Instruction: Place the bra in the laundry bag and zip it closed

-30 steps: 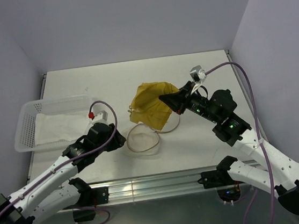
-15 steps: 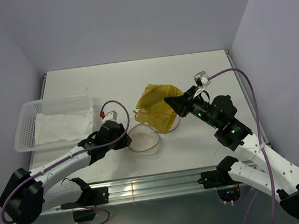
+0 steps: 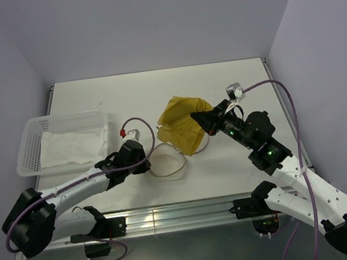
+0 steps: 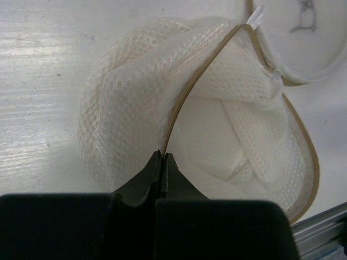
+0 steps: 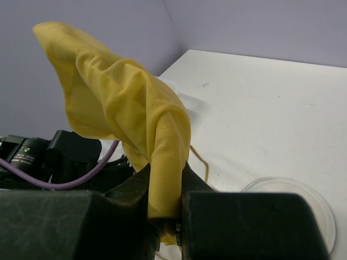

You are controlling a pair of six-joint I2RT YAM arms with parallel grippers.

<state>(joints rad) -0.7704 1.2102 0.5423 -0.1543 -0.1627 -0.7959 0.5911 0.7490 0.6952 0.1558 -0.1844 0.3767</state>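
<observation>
As the left jaws pinch the laundry bag (image 4: 124,97), its lid (image 4: 309,46) runs off-frame.

Left pincer (image 4: 162,158) reaches low, jaws pinched on the laundry bag (image 4: 130,108); right pincer (image 5: 165,184) is raised, clamping the bra (image 5: 119,97).

Bright, even overhead light
The tabletop (image 3: 125,91) is glowing white with soft, faint shadows; the left wrist view is glaring slightly, its near edge blurring dark.

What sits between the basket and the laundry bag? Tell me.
The left gripper, fingers pinching the laundry bag at its rim; the basket lies beyond it. Top view shows this.
</observation>
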